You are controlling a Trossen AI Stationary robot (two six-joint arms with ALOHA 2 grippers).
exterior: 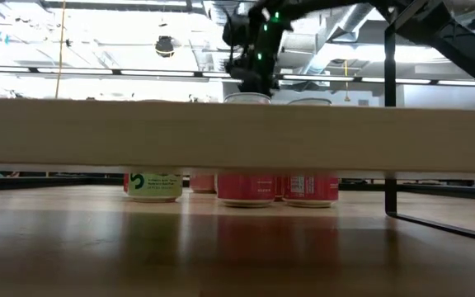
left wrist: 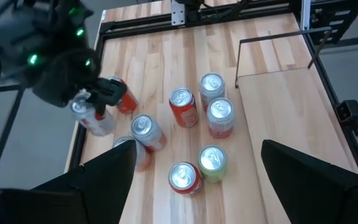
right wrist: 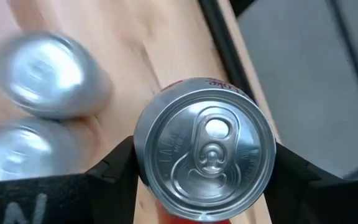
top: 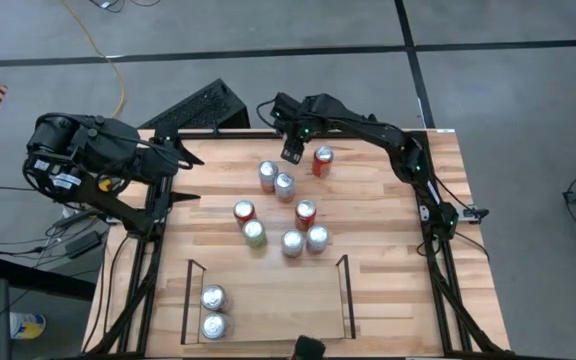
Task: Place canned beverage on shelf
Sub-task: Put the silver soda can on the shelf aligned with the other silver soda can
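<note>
My right gripper (top: 293, 150) hangs over the table's far edge, shut on a silver can (left wrist: 92, 117) whose top fills the right wrist view (right wrist: 205, 146). A red can (top: 322, 160) stands just to its right, and two silver cans (top: 267, 175) (top: 284, 185) stand on its near side. The shelf (top: 278, 300) lies at the near edge, with two silver cans (top: 213, 297) (top: 213, 326) upright at its left end. My left gripper (top: 190, 176) waits open at the table's left edge. My right gripper pinches the silver can between its two fingers (right wrist: 114, 171), one on each side of the wall just under the top rim (right wrist: 143, 155). The fingers come from above, slanting toward the table's left. The can hangs tilted (left wrist: 89, 121), lifted clear of the table.
Several more cans stand in a loose cluster at mid-table: red ones (top: 244, 211) (top: 305, 213), a green one (top: 254, 233) and silver-topped ones (top: 292, 243) (top: 317, 238). Bare wood lies between this cluster and the shelf's rails (top: 346, 295). A black frame (top: 438, 250) borders the tabletop.
</note>
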